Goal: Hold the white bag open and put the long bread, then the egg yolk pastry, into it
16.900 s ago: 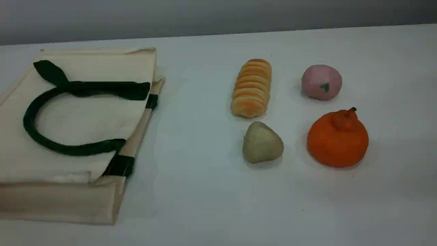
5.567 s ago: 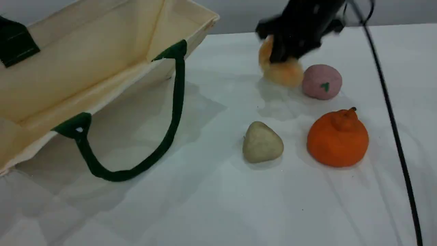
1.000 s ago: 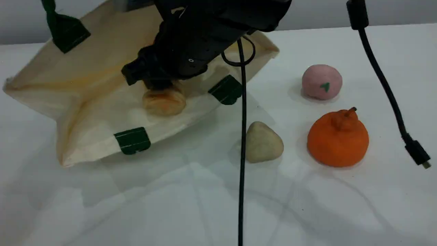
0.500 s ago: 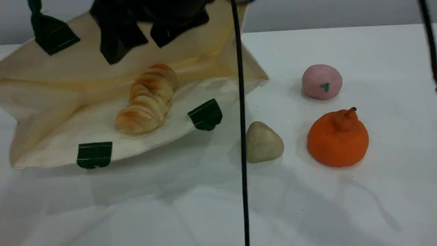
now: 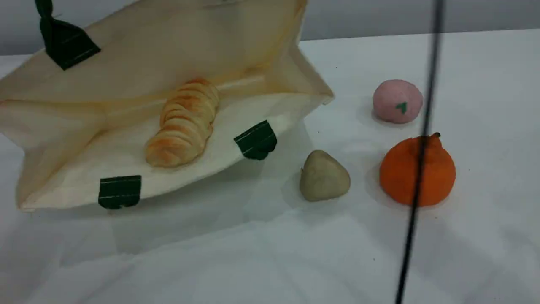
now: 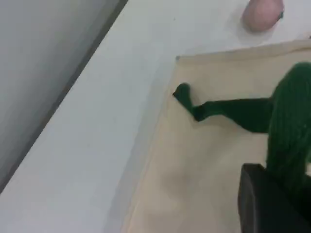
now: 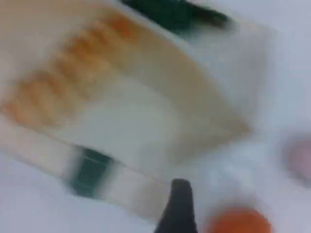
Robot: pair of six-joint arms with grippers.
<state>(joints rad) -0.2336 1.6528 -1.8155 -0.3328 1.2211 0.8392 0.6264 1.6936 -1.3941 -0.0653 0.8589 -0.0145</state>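
Gone from the scene view is the right arm that hung over the bag half a second ago; only a black cable (image 5: 415,194) crosses there, in front of the orange fruit (image 5: 441,169). We see the white bag (image 5: 147,50) tilted, mouth toward the camera, with the long bread (image 5: 183,122) lying inside on its lower wall, where it lay then. Our left jaws are clenched on the bag's green strap handle (image 6: 291,121), which runs to the dark fingertip (image 6: 262,204) in the left wrist view. Of the right jaws only one blurred fingertip (image 7: 179,211) shows; we cannot tell how they stand, but the bread is free of them. The egg yolk pastry (image 5: 324,176) sits on the table (image 5: 253,253) just right of the bag, not touching it, the pink ball (image 5: 397,101) behind.
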